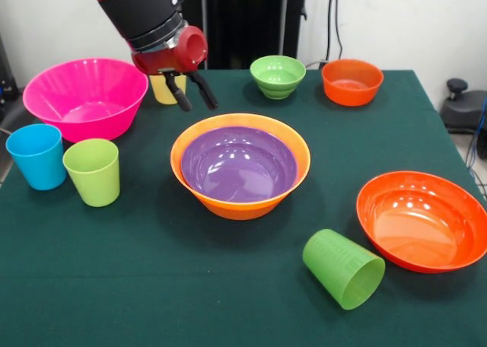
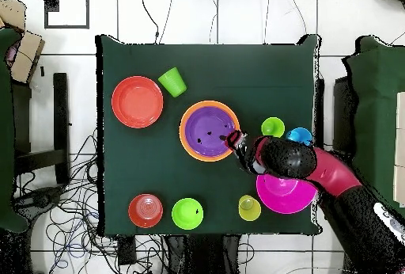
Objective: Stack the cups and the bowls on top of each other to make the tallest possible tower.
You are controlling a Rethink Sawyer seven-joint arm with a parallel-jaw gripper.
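Note:
The large orange bowl (image 1: pixel 298 148) (image 2: pixel 184 131) stands mid-table with the purple bowl (image 1: pixel 238 164) (image 2: pixel 209 131) nested in it. My gripper (image 1: pixel 192 96) (image 2: pixel 235 140) is open and empty, above that bowl's left rim and in front of the upright yellow cup (image 1: pixel 162 90) (image 2: pixel 249 207). The small green bowl (image 1: pixel 278 75) (image 2: pixel 187 213) and small orange bowl (image 1: pixel 351 81) (image 2: pixel 145 210) stand apart at the far side. The pink bowl (image 1: pixel 84 96) (image 2: pixel 285 194), blue cup (image 1: pixel 38 156) (image 2: pixel 299 135) and lime cup (image 1: pixel 93 171) (image 2: pixel 273 127) stand at the left.
The shallow red-orange bowl (image 1: pixel 422 220) (image 2: pixel 137 101) sits at the near right. The darker green cup (image 1: pixel 344 269) (image 2: pixel 172 81) lies on its side beside it. The arm crosses over the pink bowl in the overhead view.

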